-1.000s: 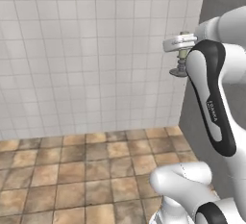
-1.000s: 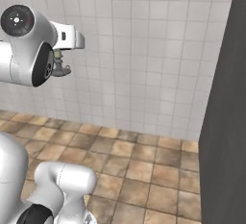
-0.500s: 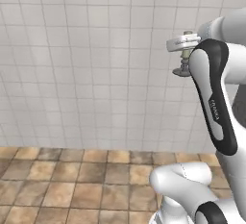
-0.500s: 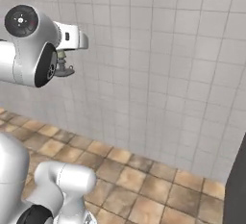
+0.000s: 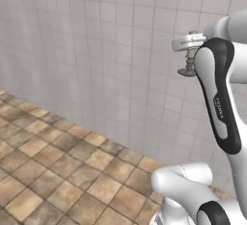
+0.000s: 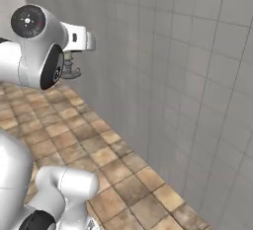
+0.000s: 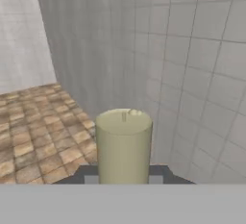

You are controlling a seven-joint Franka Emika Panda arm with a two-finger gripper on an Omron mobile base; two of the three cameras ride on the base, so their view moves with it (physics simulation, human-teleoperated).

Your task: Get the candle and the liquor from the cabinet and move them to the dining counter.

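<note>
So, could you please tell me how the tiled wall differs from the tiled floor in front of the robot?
The wall is pale grey-white, while the floor is brown. The wall's tiles look plain and even in tone; the floor's tiles are mottled, ranging from tan to dark brown. The wall stands upright, and the floor lies flat below it. Both are laid in a regular grid of square tiles with visible joints.

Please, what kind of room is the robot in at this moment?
Probably a kitchen or a similar tiled room, though no furniture is in view. A wall of pale square tiles meets a floor of brown stone tiles. The gripper holds a cream candle above that floor.
</note>
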